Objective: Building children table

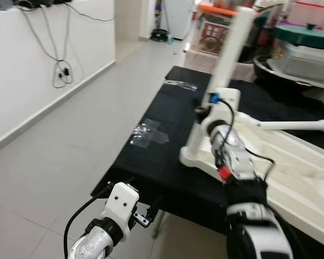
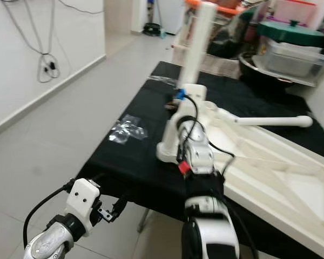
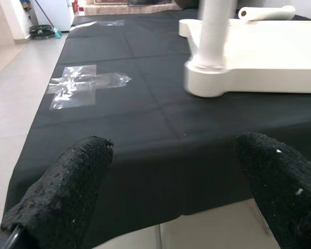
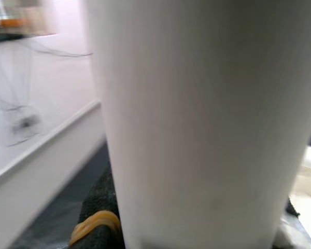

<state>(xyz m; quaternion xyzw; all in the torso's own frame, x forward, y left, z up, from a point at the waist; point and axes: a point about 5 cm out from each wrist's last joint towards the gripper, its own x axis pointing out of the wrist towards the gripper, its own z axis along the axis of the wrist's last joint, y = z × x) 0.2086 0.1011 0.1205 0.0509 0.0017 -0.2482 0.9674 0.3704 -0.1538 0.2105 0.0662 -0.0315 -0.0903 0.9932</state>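
**Leg 1 upright in corner socket, R gripper on it; other leg loose**

Obs: White tabletop (image 1: 291,162) lies underside-up on black cloth (image 1: 167,140) covering a low platform, near corner close to the cloth's front edge. One white leg (image 1: 227,70) stands upright in the near corner socket, tilted slightly. Can't tell if fully seated or tightened; the joint is blurred and partly hidden by the wrist.

R gripper (image 1: 213,105) is partway up the upright leg. R wrist view has the leg (image 4: 197,124) right up against the cam, dark padding (image 4: 101,207) touching it low down. Judged clamped on the leg, though the fingertips themselves are hidden.

L gripper (image 3: 171,181) low, off the front edge of the cloth, fingers (image 3: 67,181) spread wide, holding nothing. Idle.

Second leg (image 1: 291,125) lies flat on the cloth beyond the tabletop, rounded end pointing away to the robot's right. Not mounted.

Other: clear plastic wrap (image 1: 148,132) on cloth, left of the tabletop, apart from it. More wrap (image 1: 181,84) near far edge. Bins and a green lid (image 1: 305,35) behind, blurred.

Progress (judgement): early. 1 leg in place or being fixed, 1 visible leg still to mount. Remaining corners out of frame, status unknown. Flip to upright is left for the end.
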